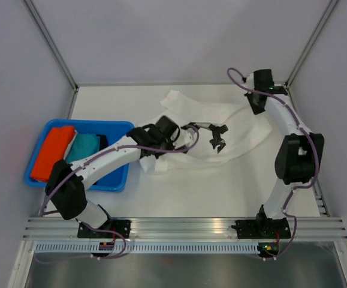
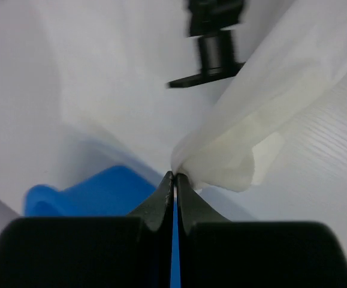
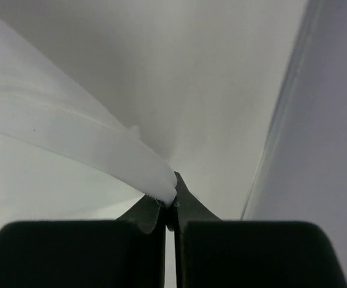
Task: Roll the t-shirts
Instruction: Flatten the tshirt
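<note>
From above, the white short-sleeved cloth t-shirt [image 1: 221,120] lies rumpled mid-worktop [image 1: 221,186], the plain orange t-shirt [image 1: 52,153], teal t-shirt [image 1: 86,147] and black t-shirt in the blue plastic tray [image 1: 89,123] at left. Left wrist view: the left fingers [image 2: 164,195] are pinched shut on a fold of it. Right wrist view: the right fingers [image 3: 182,204] are clamped on its edge

Four t-shirts are counted: a white t-shirt [image 1: 239,129], an orange t-shirt [image 1: 52,153], a teal t-shirt [image 1: 84,147] and a black t-shirt. One blue tray [image 1: 116,181] is counted, at the table's [image 1: 221,189] left edge. Two grippers are counted: the left gripper [image 2: 174,180] and the right gripper [image 3: 168,203].
</note>
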Robot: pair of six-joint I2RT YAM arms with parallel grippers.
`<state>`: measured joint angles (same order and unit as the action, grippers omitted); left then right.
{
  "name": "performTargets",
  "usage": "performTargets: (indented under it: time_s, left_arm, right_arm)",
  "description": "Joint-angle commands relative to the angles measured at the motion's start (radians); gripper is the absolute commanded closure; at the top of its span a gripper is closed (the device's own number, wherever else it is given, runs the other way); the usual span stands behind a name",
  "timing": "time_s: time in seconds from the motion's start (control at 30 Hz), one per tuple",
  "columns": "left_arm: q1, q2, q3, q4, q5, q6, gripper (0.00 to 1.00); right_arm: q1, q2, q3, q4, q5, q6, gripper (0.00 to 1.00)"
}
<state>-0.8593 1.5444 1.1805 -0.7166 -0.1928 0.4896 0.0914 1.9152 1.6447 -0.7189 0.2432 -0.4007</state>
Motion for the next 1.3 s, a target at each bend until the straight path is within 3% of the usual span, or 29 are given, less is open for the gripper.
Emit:
performTargets:
  time_s: [0.0,0.17,0.27,0.57,0.73,0.83,0.93,1.07,1.17,1.27]
  left_arm:
    - [0.126,-0.110,0.192,0.020,-0.108,0.096,0.98]
    - [0.221,-0.141,0.341,0.067,-0.152,0.162,0.98]
    - [0.305,-0.161,0.418,0.109,-0.154,0.193,0.98]
    - [0.433,-0.179,0.449,0.177,-0.129,0.208,0.98]
    - [0.463,-0.112,0.400,0.249,-0.085,0.201,0.98]
    - [0.494,-0.012,0.442,0.313,-0.086,0.179,0.98]
    - [0.534,0.094,0.582,0.339,-0.094,0.121,0.98]
    - [0.591,0.198,0.843,0.344,-0.105,0.029,0.98]
    - [0.615,0.243,0.997,0.348,-0.102,0.009,0.98]
    - [0.641,0.243,1.070,0.350,-0.047,-0.005,0.98]
  right_arm:
    - [-0.146,-0.267,-0.032,0.041,-0.077,0.249,1.00]
    - [-0.367,-0.554,-0.195,0.199,-0.433,0.541,1.00]
    - [-0.455,-0.642,-0.210,0.222,-0.493,0.620,1.00]
    - [-0.486,-0.754,-0.174,0.223,-0.643,0.666,1.00]
    - [-0.486,-0.671,-0.227,0.306,-0.755,0.752,1.00]
    - [-0.484,-0.540,-0.146,0.357,-0.818,0.867,1.00]
    - [-0.450,-0.401,0.057,0.334,-0.783,0.893,1.00]
    - [-0.426,-0.260,0.466,0.265,-0.762,0.916,1.00]
    - [-0.427,-0.196,0.666,0.237,-0.733,0.913,1.00]
    - [-0.430,-0.228,0.641,0.330,-0.726,0.922,1.00]
